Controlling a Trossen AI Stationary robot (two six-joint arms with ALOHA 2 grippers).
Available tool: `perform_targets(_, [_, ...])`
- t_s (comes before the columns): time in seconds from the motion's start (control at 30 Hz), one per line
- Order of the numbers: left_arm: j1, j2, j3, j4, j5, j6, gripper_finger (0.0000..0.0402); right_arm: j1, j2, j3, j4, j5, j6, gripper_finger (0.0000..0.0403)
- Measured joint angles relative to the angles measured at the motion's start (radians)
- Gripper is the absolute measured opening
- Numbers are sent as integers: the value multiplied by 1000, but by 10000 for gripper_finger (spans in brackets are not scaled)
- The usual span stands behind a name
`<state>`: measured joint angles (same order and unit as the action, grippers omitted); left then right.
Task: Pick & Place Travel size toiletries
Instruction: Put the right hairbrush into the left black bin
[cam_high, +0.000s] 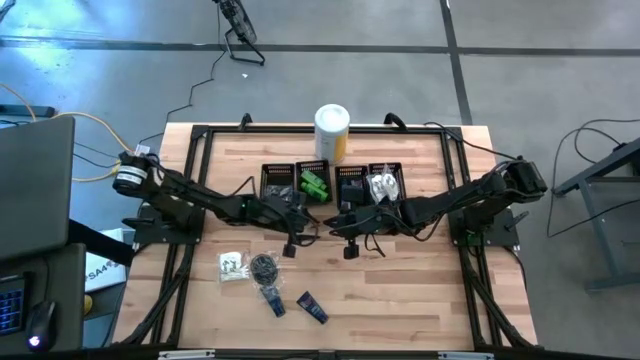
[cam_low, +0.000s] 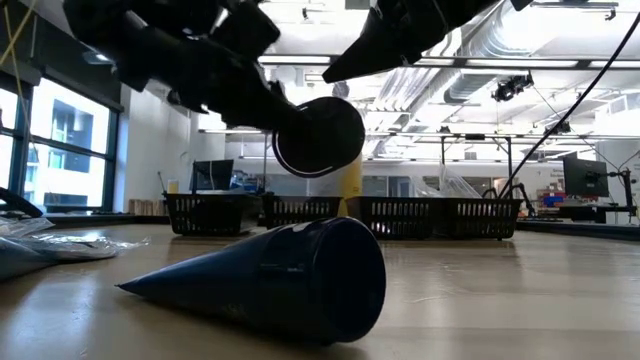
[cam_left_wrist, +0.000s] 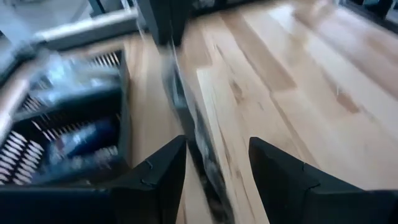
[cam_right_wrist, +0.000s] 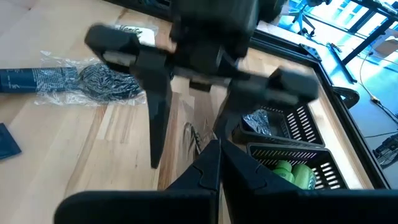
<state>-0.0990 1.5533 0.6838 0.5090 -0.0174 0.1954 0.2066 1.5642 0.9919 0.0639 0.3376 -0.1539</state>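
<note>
On the near part of the table lie a clear sachet (cam_high: 233, 265), a black bagged bundle (cam_high: 263, 267) and two dark blue tubes (cam_high: 272, 298) (cam_high: 312, 307). One tube (cam_low: 270, 280) fills the low view. Green packets (cam_high: 315, 186) and white sachets (cam_high: 382, 183) lie in the mesh bins. My left gripper (cam_high: 303, 214) (cam_left_wrist: 217, 155) is open above the table's middle, just in front of the bins, tip to tip with my right gripper (cam_high: 338, 215) (cam_right_wrist: 216, 149), which is shut. The right wrist view shows the left gripper (cam_right_wrist: 185, 146) with nothing solid between its fingers. My right gripper is shut, and a thin clear wisp with dark lines (cam_right_wrist: 194, 134) shows just ahead of its tips. I cannot tell whether the fingers touch it. My left gripper touches nothing that I can see.
Four black mesh bins (cam_high: 280, 172) stand in a row across the table's middle, with a white-and-yellow canister (cam_high: 332, 130) behind them. A black frame rail (cam_high: 190, 190) runs round the table. Bare wood lies at the near right (cam_high: 420, 290).
</note>
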Motion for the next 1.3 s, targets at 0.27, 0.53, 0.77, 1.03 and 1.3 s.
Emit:
perform_targets(0.27, [0,45,26,-19,2,-22,170,0,0,0,0,0,0,2])
perform_targets(0.53, [0,46,26,-18,2,-22,157,0,0,0,0,0,0,3])
perform_targets(0.77, [0,46,26,-18,2,-22,80,0,0,0,0,-1,0,2])
perform_targets(1.03, [0,46,25,-11,-1,-20,24,0,0,0,0,-4,0,2])
perform_targets(1.3, [0,46,25,-15,2,-19,39,1,0,0,0,-23,1,2])
